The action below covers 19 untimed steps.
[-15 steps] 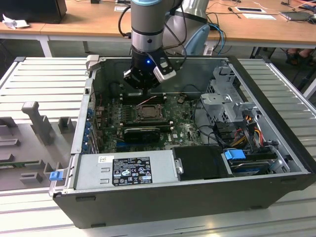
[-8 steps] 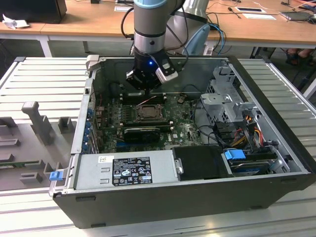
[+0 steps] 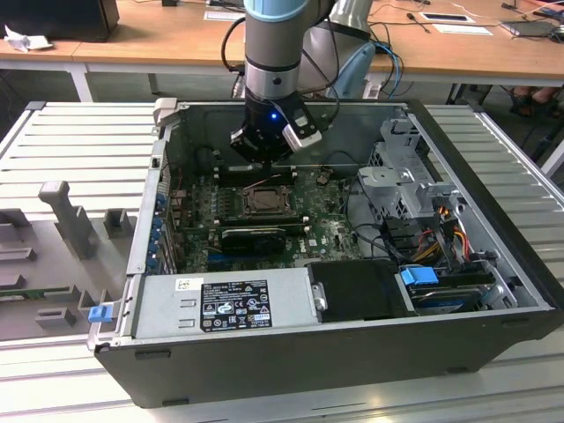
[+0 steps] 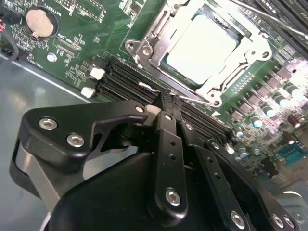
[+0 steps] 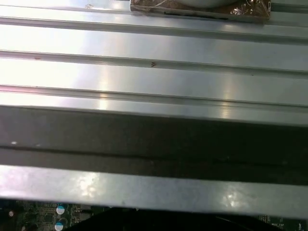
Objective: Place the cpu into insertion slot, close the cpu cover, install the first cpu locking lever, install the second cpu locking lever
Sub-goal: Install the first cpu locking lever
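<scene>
1. In the second wrist view the hand (image 4: 168,98) has its fingers pressed together with nothing between them, tips just beside the memory slots (image 4: 130,84);
2. the cpu (image 4: 202,48) lies in the insertion slot (image 4: 240,36), the cpu cover (image 4: 154,43) closed over it;
3. in the exterior view the hand (image 3: 264,159) hangs over the motherboard (image 3: 326,233), near the socket.
</scene>
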Each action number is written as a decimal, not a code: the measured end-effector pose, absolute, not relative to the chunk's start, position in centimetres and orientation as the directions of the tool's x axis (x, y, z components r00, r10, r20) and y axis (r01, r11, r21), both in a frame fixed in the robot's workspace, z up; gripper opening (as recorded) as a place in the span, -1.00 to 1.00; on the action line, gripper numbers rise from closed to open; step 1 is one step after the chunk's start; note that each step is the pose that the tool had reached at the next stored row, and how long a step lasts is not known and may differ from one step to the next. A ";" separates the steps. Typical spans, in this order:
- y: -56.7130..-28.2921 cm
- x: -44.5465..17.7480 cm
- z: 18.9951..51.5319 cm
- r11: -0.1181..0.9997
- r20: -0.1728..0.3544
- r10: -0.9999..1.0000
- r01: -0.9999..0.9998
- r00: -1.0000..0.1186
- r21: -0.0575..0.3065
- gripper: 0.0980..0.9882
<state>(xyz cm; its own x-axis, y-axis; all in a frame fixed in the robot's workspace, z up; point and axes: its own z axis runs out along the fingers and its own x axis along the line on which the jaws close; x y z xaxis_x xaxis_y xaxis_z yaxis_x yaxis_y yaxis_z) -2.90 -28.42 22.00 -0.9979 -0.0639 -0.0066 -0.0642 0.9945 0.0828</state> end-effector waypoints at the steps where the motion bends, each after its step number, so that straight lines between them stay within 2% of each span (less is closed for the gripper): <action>1: -28.4 -2.8 21.9 0.995 -0.007 -0.061 -0.061 -0.998 0.083 -0.98; 19: -28.5 -1.8 20.9 0.995 -0.007 -0.053 -0.054 -0.999 0.083 -0.98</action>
<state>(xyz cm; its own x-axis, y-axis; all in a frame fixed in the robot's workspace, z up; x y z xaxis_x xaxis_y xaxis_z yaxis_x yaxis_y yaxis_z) -1.79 -28.47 20.93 -0.9985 -0.0534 -0.0073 -0.0539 0.9951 0.0827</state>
